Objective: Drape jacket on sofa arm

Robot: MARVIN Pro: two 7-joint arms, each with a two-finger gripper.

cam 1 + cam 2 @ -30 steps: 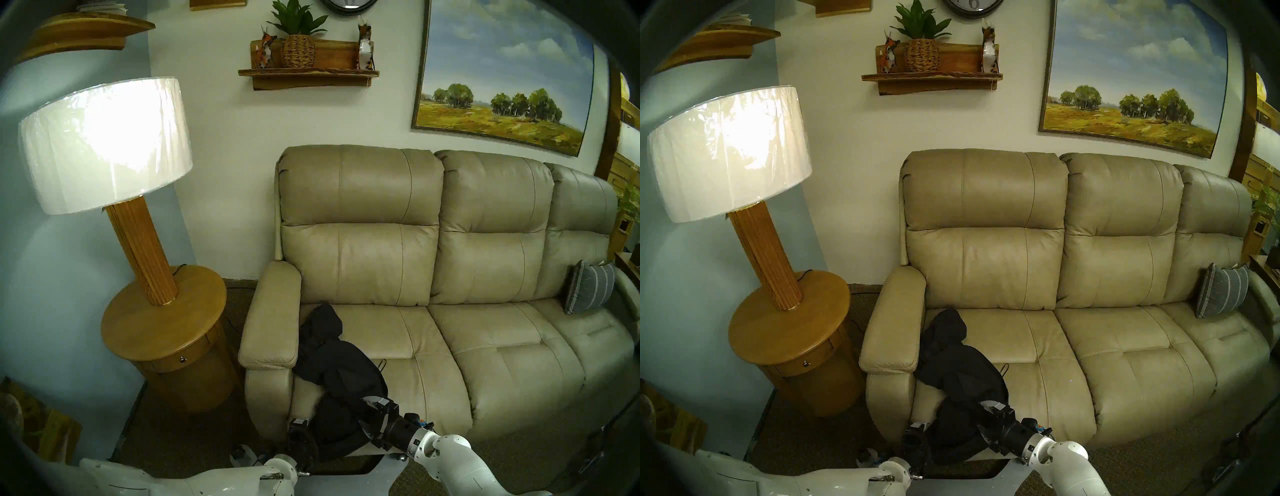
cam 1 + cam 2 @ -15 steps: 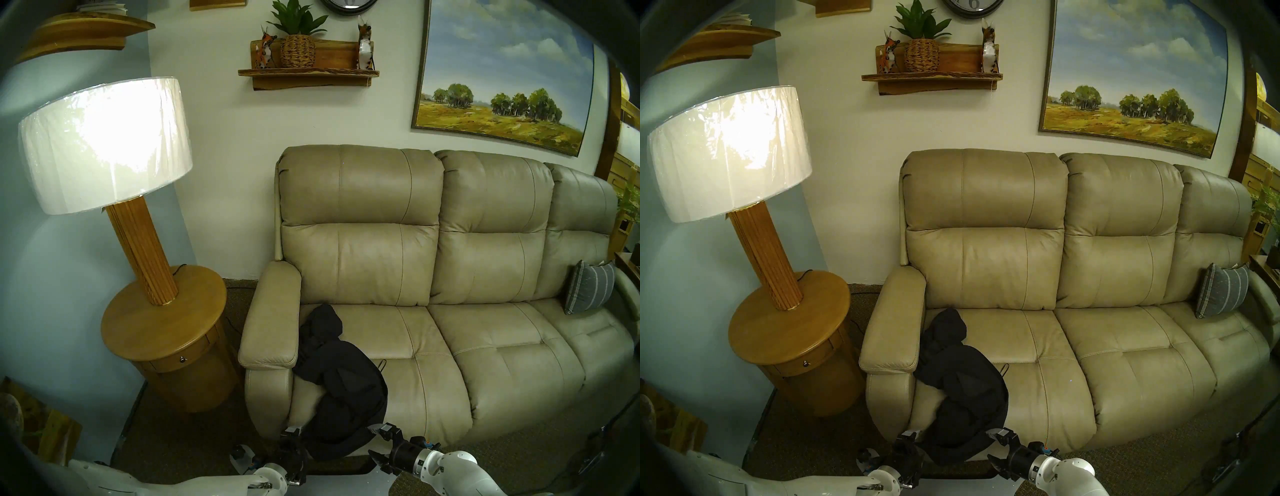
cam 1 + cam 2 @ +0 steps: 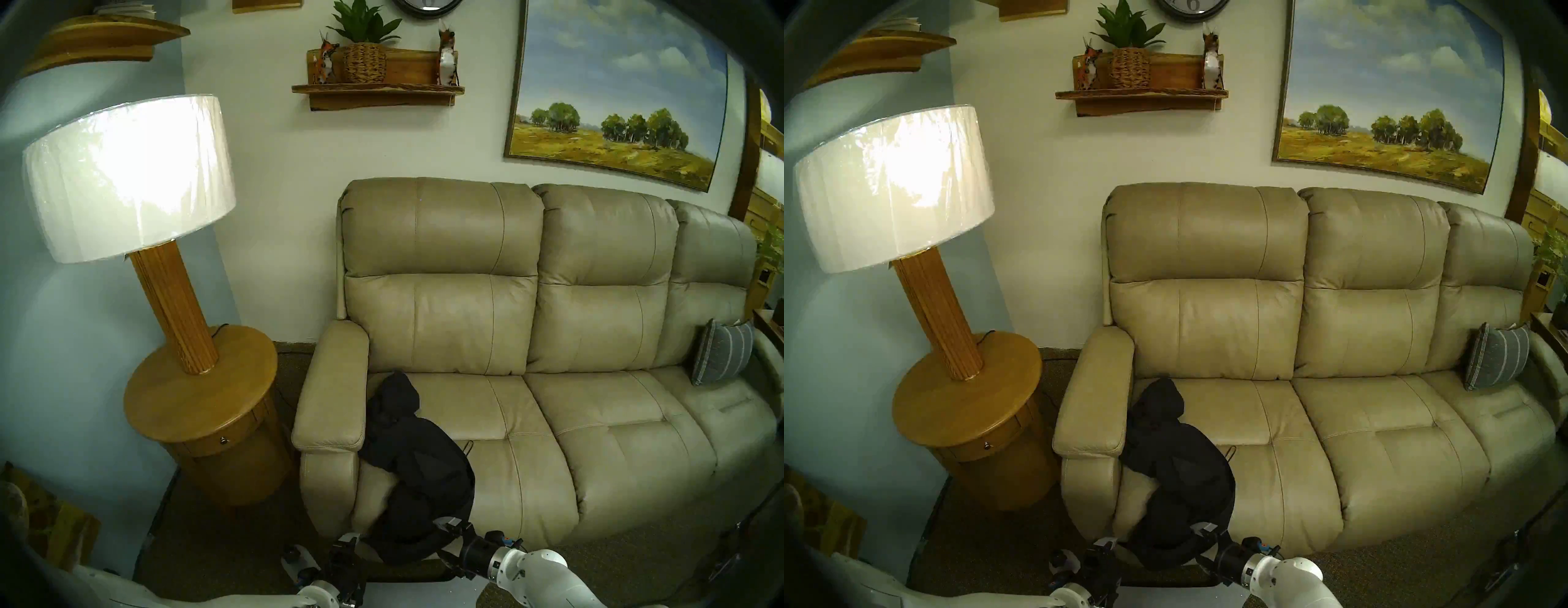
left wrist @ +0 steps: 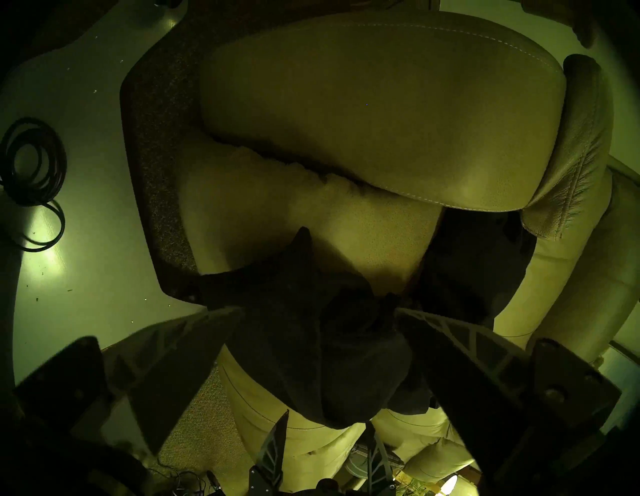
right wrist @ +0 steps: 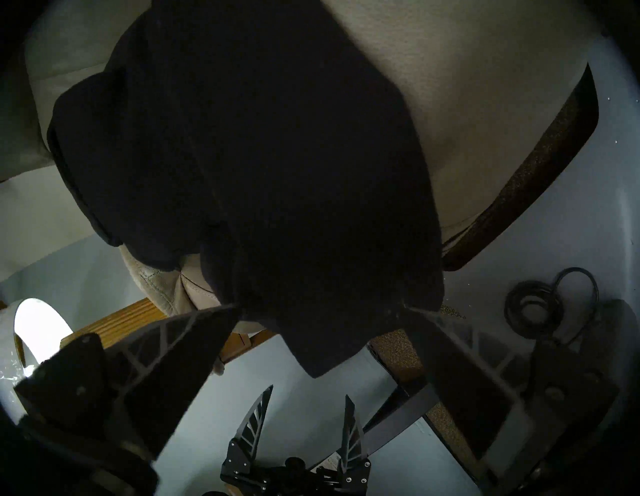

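Black jacket [image 3: 418,467] between spread hands.

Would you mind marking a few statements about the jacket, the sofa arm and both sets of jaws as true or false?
1. The jacket is draped over the sofa arm. False: it lies crumpled on the seat beside the arm, hanging over the front edge.
2. The left gripper has its jaws spread apart. True.
3. A striped pillow sits at the sofa's far end. True.
4. The right gripper is clamped shut on the jacket. False: its jaws stand open, fabric between the tips.
5. The lamp stands on the sofa. False: it stands on the round side table.
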